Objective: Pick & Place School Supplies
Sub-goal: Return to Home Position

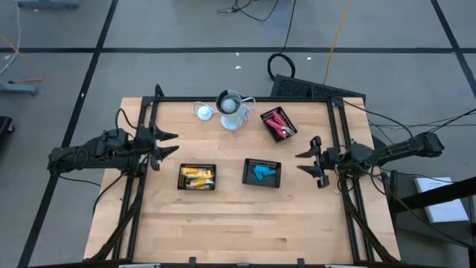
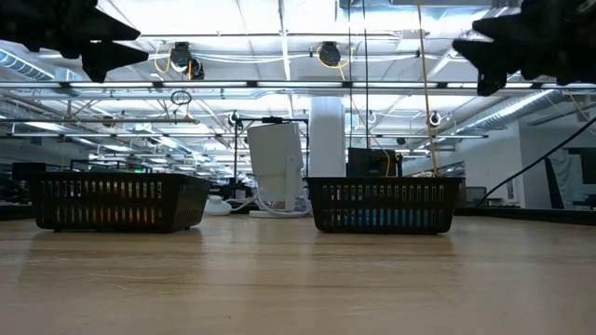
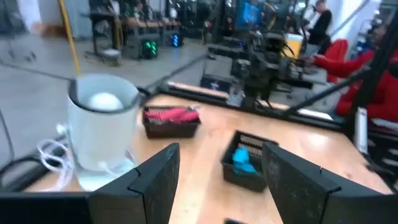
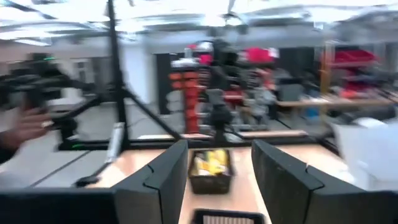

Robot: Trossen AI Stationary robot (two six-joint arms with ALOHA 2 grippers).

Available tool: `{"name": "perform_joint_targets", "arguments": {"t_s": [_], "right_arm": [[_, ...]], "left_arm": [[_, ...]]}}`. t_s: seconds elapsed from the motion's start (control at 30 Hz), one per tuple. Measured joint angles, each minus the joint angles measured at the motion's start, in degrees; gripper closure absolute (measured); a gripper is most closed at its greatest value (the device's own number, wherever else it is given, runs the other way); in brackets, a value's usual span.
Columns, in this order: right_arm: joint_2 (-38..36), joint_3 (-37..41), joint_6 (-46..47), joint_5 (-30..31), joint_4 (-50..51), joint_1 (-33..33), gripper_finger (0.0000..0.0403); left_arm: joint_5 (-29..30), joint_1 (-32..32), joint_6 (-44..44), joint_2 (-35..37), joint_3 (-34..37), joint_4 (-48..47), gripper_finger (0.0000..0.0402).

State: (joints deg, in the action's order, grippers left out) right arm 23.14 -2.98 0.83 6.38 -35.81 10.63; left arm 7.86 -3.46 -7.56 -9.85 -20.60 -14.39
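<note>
Three black mesh trays sit on the wooden table. One tray (image 1: 197, 177) holds yellow-and-black pieces (image 4: 210, 163), one tray (image 1: 262, 172) holds light-blue pieces (image 3: 242, 158), and a third tray (image 1: 278, 123) near the far edge holds red-handled tools (image 3: 171, 114). My left gripper (image 1: 166, 144) hovers open above the table's left side. My right gripper (image 1: 306, 161) hovers open above the right side. Both are raised clear of the table and hold nothing.
A pale grey cup (image 1: 232, 110) with a white cord stands near the far edge, a round white disc (image 1: 204, 112) beside it. The black frame rails (image 1: 336, 126) run along the table's left and right sides. Bare wood (image 1: 238, 223) lies along the near half.
</note>
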Motion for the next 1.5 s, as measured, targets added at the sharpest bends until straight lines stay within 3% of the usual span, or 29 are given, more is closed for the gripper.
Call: {"name": "perform_joint_targets", "arguments": {"t_s": [0.17,0.3,0.53,0.87,1.17,1.27,1.37,1.5], "right_arm": [[-0.09,0.11,-0.93,7.1,0.15,-0.02,0.0234],[-0.07,0.15,0.13,7.14,1.41,-0.02,0.0234],[-0.78,0.22,1.93,-2.84,6.24,0.0,0.0234],[-8.72,0.26,0.84,-12.66,12.66,0.0,0.0234],[-15.64,0.31,0.01,-12.2,20.19,-0.02,0.0234],[-16.36,0.31,0.39,-8.12,21.04,-0.17,0.0234],[-16.42,0.31,5.45,-4.58,21.49,-0.17,0.0234],[-16.44,0.31,11.0,-4.26,21.66,-0.17,0.0234]], "left_arm": [[-5.96,0.0,2.11,0.0,0.0,-1.22,0.0169],[-7.89,0.01,2.43,0.27,0.0,-1.96,0.0169],[-11.77,-0.02,-0.15,0.28,0.0,-3.04,0.0169],[-15.65,0.0,0.52,0.28,0.0,-2.19,0.0169],[-20.53,0.0,-0.1,0.31,0.0,-2.33,0.0169],[-21.15,-0.02,-0.11,0.28,0.0,-2.86,0.0169],[-22.51,0.0,-0.06,0.29,0.0,-2.82,0.0169],[-23.46,0.0,0.29,0.28,-0.02,-2.11,0.0169]]}}
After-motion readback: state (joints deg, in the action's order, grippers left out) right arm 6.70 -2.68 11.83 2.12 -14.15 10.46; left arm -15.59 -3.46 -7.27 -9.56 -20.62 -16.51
